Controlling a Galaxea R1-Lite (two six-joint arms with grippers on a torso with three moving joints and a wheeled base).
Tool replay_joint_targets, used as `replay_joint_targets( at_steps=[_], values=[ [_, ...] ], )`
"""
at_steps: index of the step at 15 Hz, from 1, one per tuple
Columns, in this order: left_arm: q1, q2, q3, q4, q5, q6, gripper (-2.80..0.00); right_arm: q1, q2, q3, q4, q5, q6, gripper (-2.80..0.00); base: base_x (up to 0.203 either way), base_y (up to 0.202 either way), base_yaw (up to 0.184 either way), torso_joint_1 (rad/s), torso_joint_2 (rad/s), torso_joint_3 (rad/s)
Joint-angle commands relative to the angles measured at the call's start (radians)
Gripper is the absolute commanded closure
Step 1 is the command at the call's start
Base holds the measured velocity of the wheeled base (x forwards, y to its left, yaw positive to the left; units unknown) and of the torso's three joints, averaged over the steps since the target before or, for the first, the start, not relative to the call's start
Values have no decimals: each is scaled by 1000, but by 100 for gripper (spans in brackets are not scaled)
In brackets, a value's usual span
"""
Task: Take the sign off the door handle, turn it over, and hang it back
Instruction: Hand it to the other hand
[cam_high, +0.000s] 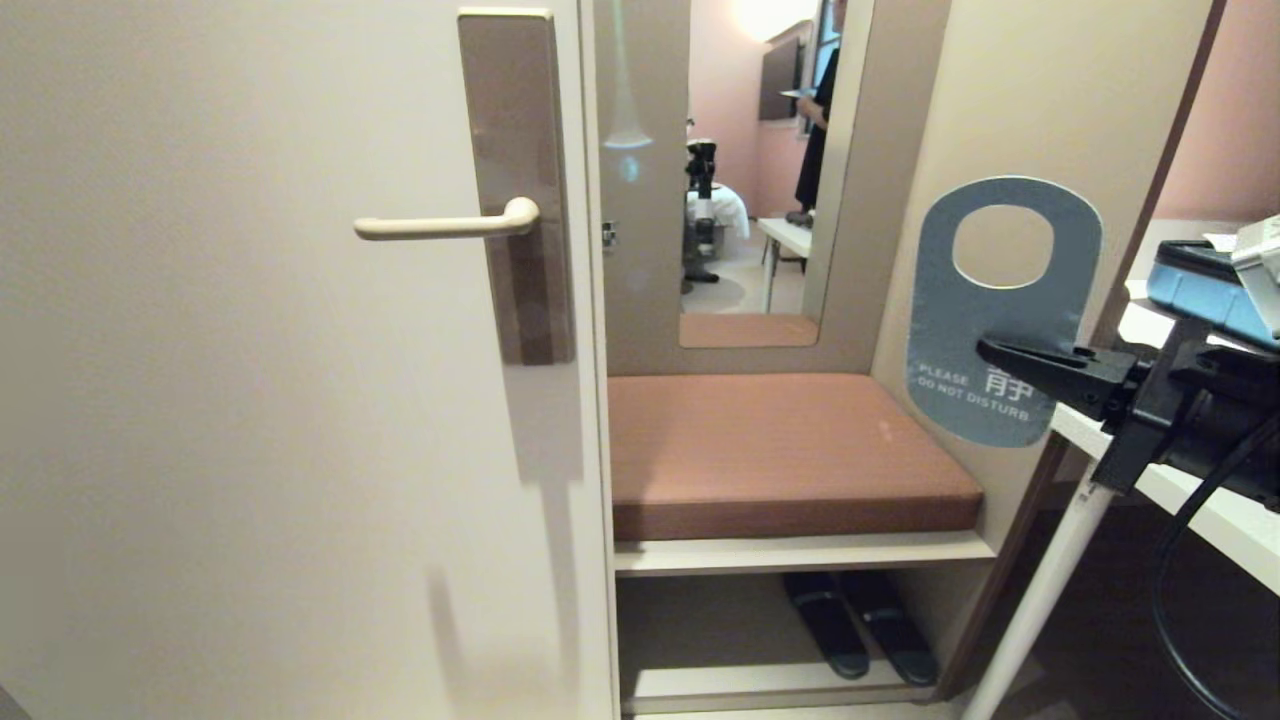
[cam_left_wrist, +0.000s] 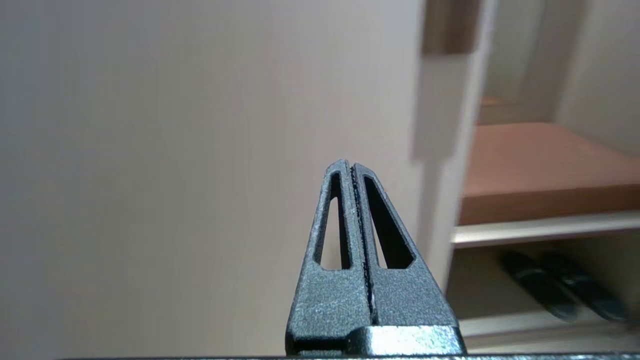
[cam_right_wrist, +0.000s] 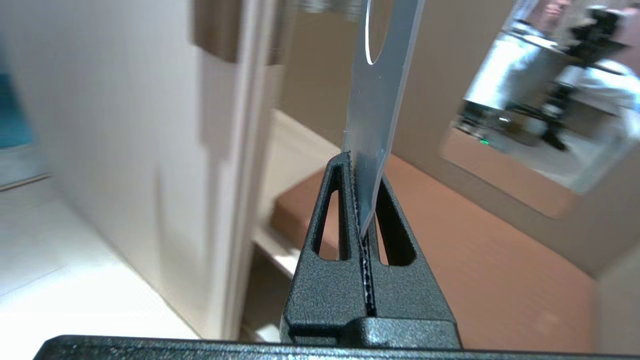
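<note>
Right gripper (cam_high: 990, 350) is clenched on the sign (cam_high: 1003, 300), pinching its right side edge near the printed text. Sign is off the door handle (cam_high: 445, 227), held upright well to the right of it, in front of the beige alcove wall beside the cushioned bench (cam_high: 780, 450). Oval hole is on top, blue-grey "do not disturb" face towards the head camera. Handle is bare, lever level on its bronze plate (cam_high: 515, 180).

Left gripper (cam_left_wrist: 352, 167) is closed on nothing, sits low near the door (cam_high: 250, 400), below the handle; idle as far as I can see.

Handling, my read: sign is thin and flat, looks light, and stiff enough to stand up from an edge pinch without drooping. Surface looks smooth, so a fingertip pinch could slip or let it pivot if bumped. Current hold at the side edge looks right: keeps the hole end free to go over the lever tip. The wrist view shows a deep bite between the fingers (cam_right_wrist: 340, 200), but still avoid side loads against the lever.

Remaining: thread the hole over the handle's curved free end.
</note>
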Motion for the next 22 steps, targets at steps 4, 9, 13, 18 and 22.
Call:
replay_joint_targets(
  at_steps=[4, 9, 13, 18, 22],
  values=[
    [-124, 184, -103, -3, -37, -7, 0, 54, 53, -63, -5, 20, 56, 0, 0, 0, 0, 0, 0, 0],
    [-326, 279, -140, -4, -37, -24, 0, 56, 86, -97, -5, 70, 87, 0, 0, 0, 0, 0, 0, 0],
    [-408, 403, -182, -79, -37, -120, 0, 58, 111, -146, -5, 137, 86, 0, 0, 0, 0, 0, 0, 0],
    [-507, 548, -218, -198, -79, -203, 0, 101, 164, -215, -5, 205, 91, 0, 0, 0, 0, 0, 0, 0],
    [-510, 690, -234, -300, -130, -225, 0, 184, 193, -267, -3, 211, 113, 0, 0, 0, 0, 0, 0, 0]
  ],
)
